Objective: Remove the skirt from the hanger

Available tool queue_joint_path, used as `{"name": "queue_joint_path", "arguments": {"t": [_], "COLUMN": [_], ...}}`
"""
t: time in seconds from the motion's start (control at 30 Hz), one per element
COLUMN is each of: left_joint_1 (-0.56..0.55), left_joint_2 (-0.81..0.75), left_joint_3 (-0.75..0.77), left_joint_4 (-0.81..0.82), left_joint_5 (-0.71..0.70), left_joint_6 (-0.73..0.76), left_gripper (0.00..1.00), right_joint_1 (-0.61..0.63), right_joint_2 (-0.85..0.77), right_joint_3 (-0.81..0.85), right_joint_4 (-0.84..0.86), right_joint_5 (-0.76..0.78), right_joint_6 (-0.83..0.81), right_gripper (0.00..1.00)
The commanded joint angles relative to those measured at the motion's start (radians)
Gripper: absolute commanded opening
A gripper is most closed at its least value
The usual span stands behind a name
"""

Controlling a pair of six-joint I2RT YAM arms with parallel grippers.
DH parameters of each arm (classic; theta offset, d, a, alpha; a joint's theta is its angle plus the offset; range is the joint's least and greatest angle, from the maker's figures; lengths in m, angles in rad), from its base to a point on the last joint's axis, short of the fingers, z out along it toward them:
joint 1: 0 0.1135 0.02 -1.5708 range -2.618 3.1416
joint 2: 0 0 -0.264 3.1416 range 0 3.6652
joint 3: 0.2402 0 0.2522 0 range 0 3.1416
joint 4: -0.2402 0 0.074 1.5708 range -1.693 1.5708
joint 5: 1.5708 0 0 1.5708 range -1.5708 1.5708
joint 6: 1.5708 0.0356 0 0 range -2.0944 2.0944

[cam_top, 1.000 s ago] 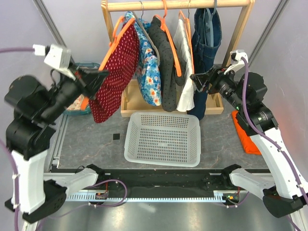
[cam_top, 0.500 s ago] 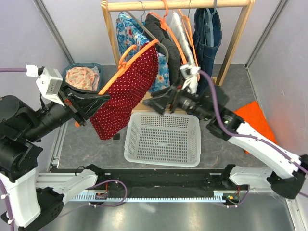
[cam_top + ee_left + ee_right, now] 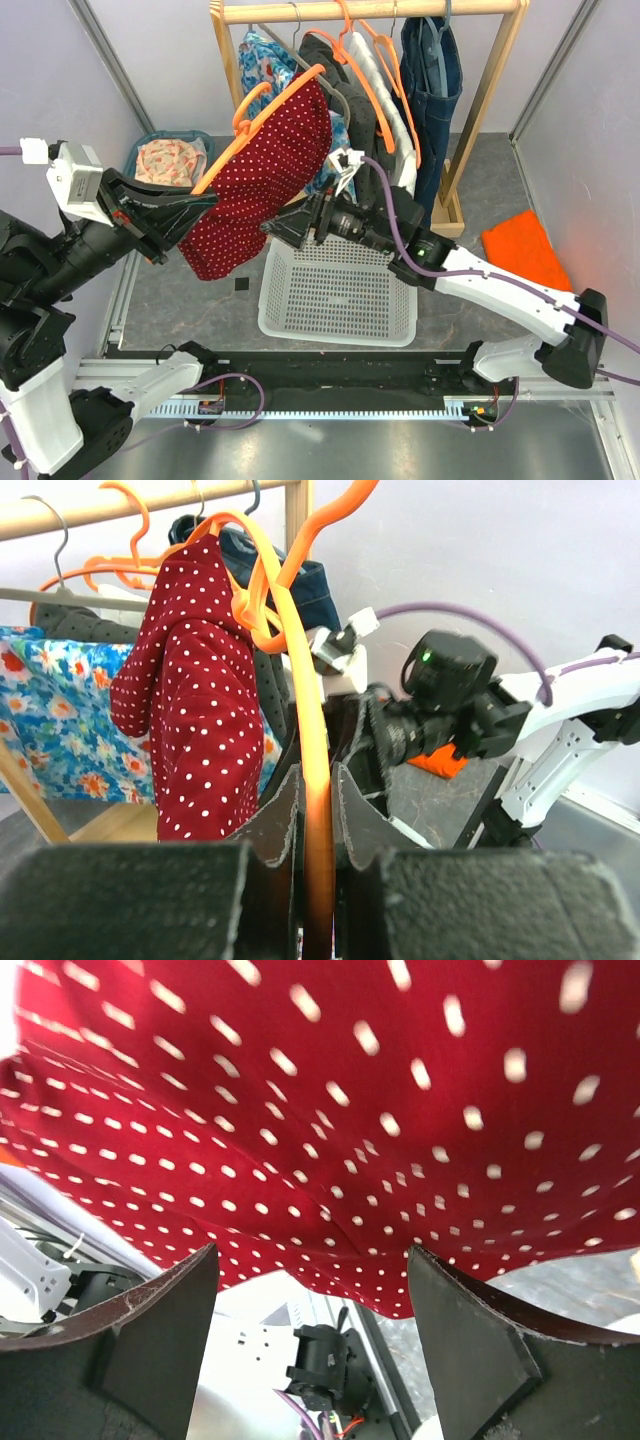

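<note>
Lifted off the rack [image 3: 370,10], the skirt [image 3: 262,165] sits centre-left, still draped on its hanger [image 3: 312,740]; pulling it free remains. The left hand [image 3: 315,805] pinches the hanger's lower end, and the right hand [image 3: 280,228] is spread wide under the skirt's hem

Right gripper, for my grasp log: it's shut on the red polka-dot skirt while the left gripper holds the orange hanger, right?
No: the right gripper is open at the skirt (right wrist view); the left gripper does hold the orange hanger.
</note>
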Motion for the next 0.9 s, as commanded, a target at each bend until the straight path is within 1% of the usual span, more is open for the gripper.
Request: {"name": "queue_joint_path", "arguments": {"t": [0.0, 0.13, 0.23, 0.27, 0.33, 0.37, 0.43, 0.47, 0.53, 0.57, 0.6, 0.67, 0.7, 0.77, 0.8, 0.87], "left_joint_1": [0.000, 0.000, 0.000, 0.000, 0.000, 0.000, 0.000, 0.000, 0.000, 0.000, 0.000, 0.000, 0.000, 0.000, 0.000, 0.000], "left_joint_2": [-0.004, -0.018, -0.032, -0.035, -0.048, -0.056, -0.074, -0.079, -0.090, -0.091, -0.093, -0.098, -0.099, -0.105, -0.105, -0.113], "left_joint_3": [0.058, 0.027, 0.001, -0.005, -0.037, -0.053, -0.100, -0.113, -0.139, -0.142, -0.146, -0.157, -0.163, -0.188, -0.199, -0.238], "left_joint_4": [0.114, 0.109, 0.108, 0.109, 0.108, 0.108, 0.109, 0.109, 0.114, 0.114, 0.117, 0.120, 0.120, 0.127, 0.130, 0.141], "left_joint_5": [0.003, 0.013, 0.006, 0.005, -0.013, -0.018, -0.032, -0.035, -0.037, -0.037, -0.043, -0.056, -0.084, -0.119, -0.159, -0.193], "left_joint_6": [0.014, -0.002, -0.004, -0.001, 0.013, 0.017, 0.024, 0.024, 0.013, 0.010, 0.007, 0.013, 0.019, 0.040, 0.047, 0.057], "left_gripper": [0.02, 0.02, 0.02, 0.02, 0.02, 0.02, 0.02, 0.02, 0.02, 0.02, 0.02, 0.02, 0.02, 0.02, 0.02, 0.02], "right_joint_1": [0.025, 0.036, 0.042, 0.043, 0.045, 0.048, 0.053, 0.054, 0.059, 0.059, 0.062, 0.079, 0.088, 0.131, 0.143, 0.178], "right_joint_2": [0.049, 0.072, 0.081, 0.075, 0.046, 0.032, -0.012, -0.029, -0.074, -0.091, -0.108, -0.158, -0.175, -0.224, -0.237, -0.267], "right_joint_3": [-0.016, -0.002, -0.014, -0.020, -0.033, -0.034, -0.034, -0.036, -0.045, -0.048, -0.053, -0.042, -0.012, 0.036, 0.094, 0.162], "right_joint_4": [0.148, 0.209, 0.275, 0.291, 0.315, 0.311, 0.274, 0.263, 0.239, 0.233, 0.225, 0.173, 0.112, 0.046, -0.009, -0.057], "right_joint_5": [-0.016, -0.005, 0.006, 0.021, 0.032, 0.035, 0.058, 0.068, 0.099, 0.107, 0.116, 0.145, 0.159, 0.184, 0.187, 0.168], "right_joint_6": [0.054, 0.068, 0.084, 0.088, 0.088, 0.073, 0.053, 0.030, 0.012, 0.004, -0.016, -0.051, -0.109, -0.175, -0.203, -0.267], "right_gripper": [0.82, 0.82, 0.77, 0.72, 0.65, 0.58, 0.52, 0.42, 0.30, 0.17, 0.10, 0.00, 0.00, 0.00, 0.00, 0.00]}}
